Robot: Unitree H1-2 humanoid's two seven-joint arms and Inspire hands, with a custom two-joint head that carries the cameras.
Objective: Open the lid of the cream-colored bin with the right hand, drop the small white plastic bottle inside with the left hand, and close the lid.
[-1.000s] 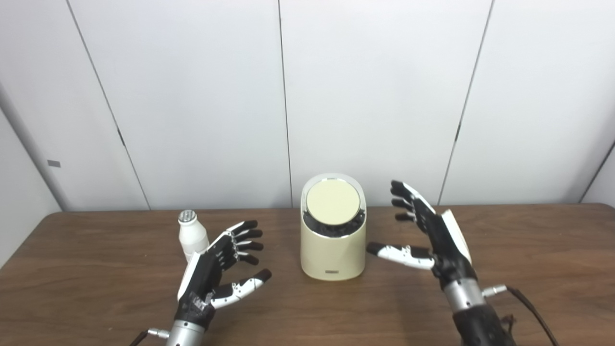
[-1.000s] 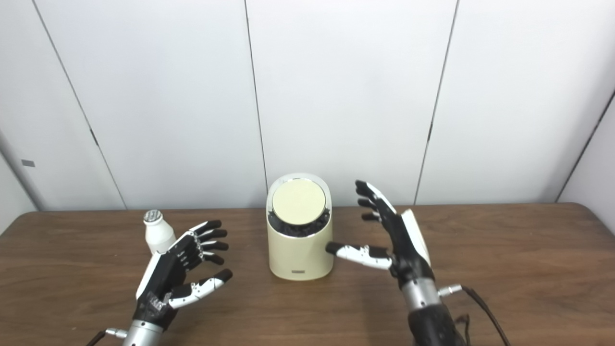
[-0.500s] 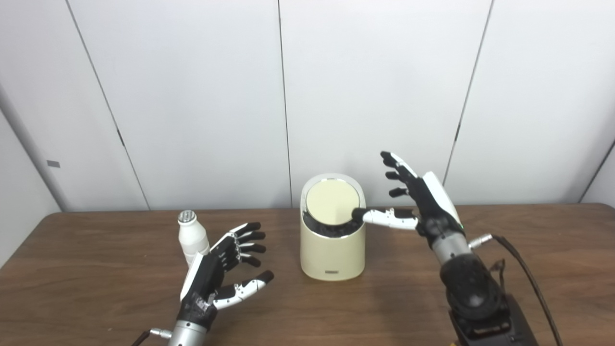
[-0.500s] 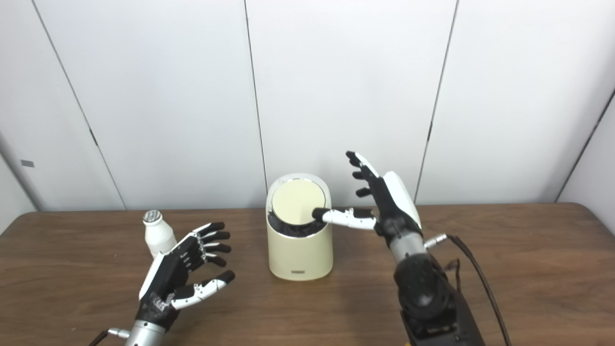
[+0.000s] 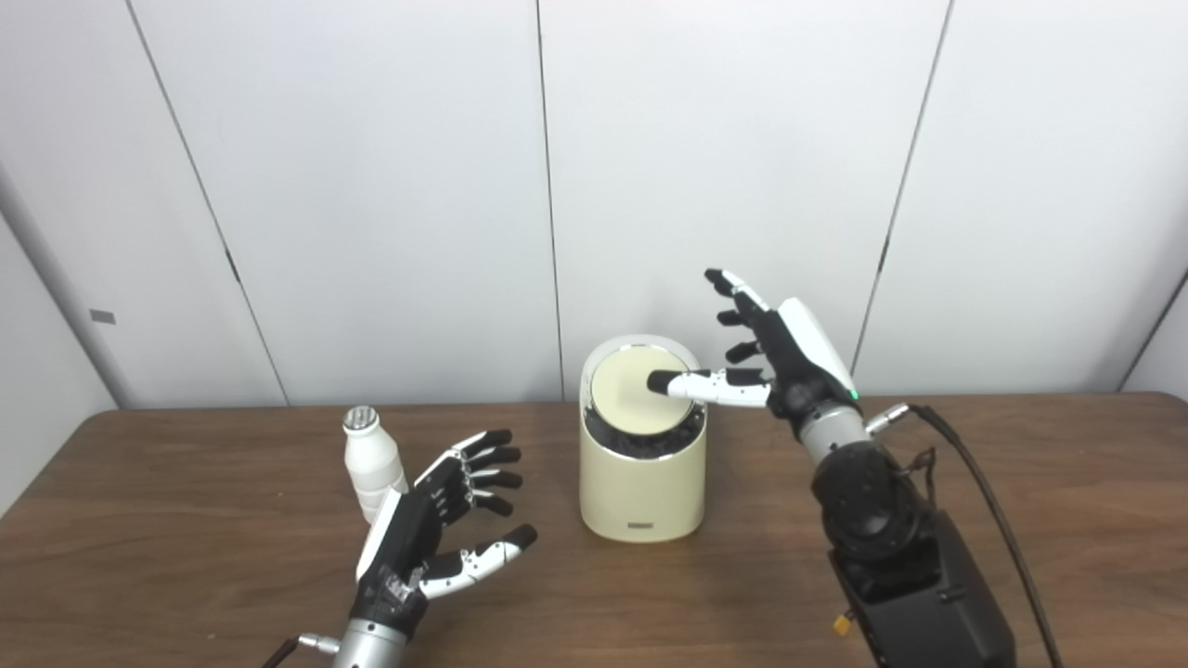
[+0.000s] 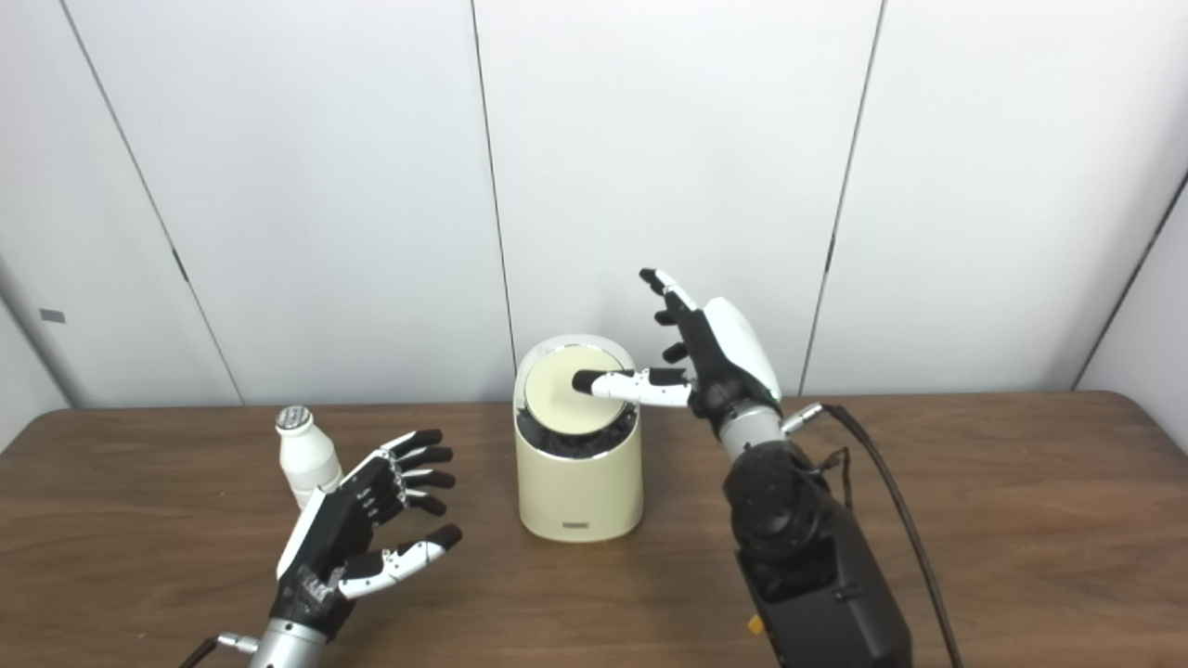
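The cream-colored bin (image 5: 640, 482) stands at the middle of the wooden table (image 5: 1021, 464) with its round lid (image 5: 626, 394) lying flat in the rim. My right hand (image 5: 775, 357) hovers open at the bin's upper right, its thumb stretched over the lid's right part. The small white plastic bottle (image 5: 371, 460) with a silver cap stands upright to the bin's left. My left hand (image 5: 436, 520) is open, fingers spread, just in front and to the right of the bottle, not touching it.
White wall panels (image 5: 371, 186) rise right behind the table's back edge. A black cable (image 5: 984, 501) trails from the right wrist over the table's right side.
My right hand has risen a little beside the bin and swung left, bringing its thumb over the lid. My left hand has shifted slightly rightward. The bin and bottle stay put.
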